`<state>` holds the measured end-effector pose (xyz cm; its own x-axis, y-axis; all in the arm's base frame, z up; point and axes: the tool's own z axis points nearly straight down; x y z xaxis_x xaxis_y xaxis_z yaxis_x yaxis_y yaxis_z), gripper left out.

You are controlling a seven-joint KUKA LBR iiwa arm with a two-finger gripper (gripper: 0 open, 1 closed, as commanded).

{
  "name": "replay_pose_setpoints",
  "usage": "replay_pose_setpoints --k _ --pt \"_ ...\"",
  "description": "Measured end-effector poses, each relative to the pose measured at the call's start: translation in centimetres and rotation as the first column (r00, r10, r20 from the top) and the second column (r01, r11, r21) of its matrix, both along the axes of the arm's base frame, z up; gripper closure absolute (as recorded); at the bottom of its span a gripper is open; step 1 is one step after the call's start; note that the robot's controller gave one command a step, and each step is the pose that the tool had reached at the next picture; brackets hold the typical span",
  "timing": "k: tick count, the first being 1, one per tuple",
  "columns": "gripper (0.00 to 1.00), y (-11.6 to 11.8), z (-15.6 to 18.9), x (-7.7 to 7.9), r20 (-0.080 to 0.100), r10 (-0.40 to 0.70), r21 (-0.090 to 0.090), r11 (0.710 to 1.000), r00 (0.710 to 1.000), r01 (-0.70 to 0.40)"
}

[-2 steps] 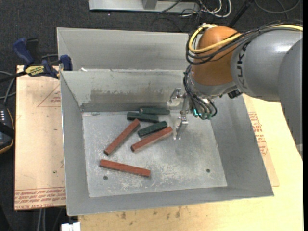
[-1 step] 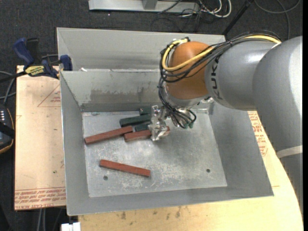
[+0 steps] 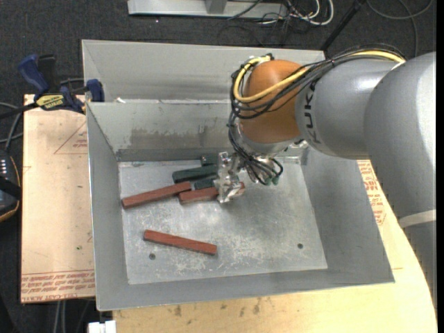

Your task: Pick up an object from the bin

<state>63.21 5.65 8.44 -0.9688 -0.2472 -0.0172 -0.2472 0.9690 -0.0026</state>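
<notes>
The hand [image 3: 229,184], its grip impossible to tell, sits at the end of a short, flat red-brown bar [image 3: 196,195]. Dark green blocks [image 3: 194,175] lie just beside it, and the scuffed grey metal bin [image 3: 277,220] lies bare on the hand's other side.

I'm working in a robotics lab.
My KUKA arm [image 3: 374,109] is hanging over a grey metal bin [image 3: 104,186] that's sitting on a light wooden board, with cables [image 3: 317,4] trailing round a metal stand base [image 3: 173,5] behind it.
</notes>
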Motion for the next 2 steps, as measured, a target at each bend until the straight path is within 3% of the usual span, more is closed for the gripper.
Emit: replay_pose_setpoints --k 1,2 --pt "1.00 -0.45 14.21 -0.05 -0.012 0.030 0.000 1.000 0.999 -0.030" --pt "1.00 -0.45 14.16 -0.08 -0.013 0.030 0.000 1.000 0.999 -0.030"
